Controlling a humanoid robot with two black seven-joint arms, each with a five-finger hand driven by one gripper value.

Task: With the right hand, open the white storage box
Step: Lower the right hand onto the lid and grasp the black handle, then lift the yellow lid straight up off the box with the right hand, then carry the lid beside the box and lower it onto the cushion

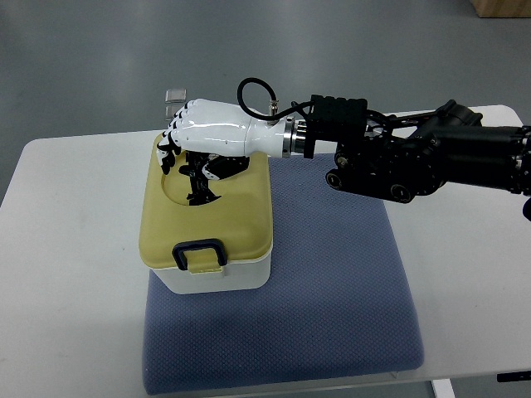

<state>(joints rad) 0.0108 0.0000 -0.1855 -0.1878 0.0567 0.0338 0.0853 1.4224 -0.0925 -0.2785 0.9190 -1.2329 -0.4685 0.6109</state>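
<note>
Grey floor surrounds a white desk (pixel 75 249) on which a blue mat (pixel 332 274) lies, and the white storage box (pixel 217 278) sits on the mat's corner at about ten o'clock, its yellowish lid (pixel 241 215) shut and a dark-framed latch (pixel 200 254) at the lid's six o'clock edge. From three o'clock the right arm reaches across, and the right hand (pixel 211 141) hovers palm-down over the lid's twelve o'clock half, above a recessed grip; the fingers (pixel 176 141) curl downward toward that hollow, though whether they already press into it or grasp anything is hard to tell from this steep angle. This reads as the reach-and-engage step, with the lid not yet lifted. Next the fingers would need to hook firmly under the lid's grip or edge and pull upward, and the latch at six o'clock may need releasing first
</note>
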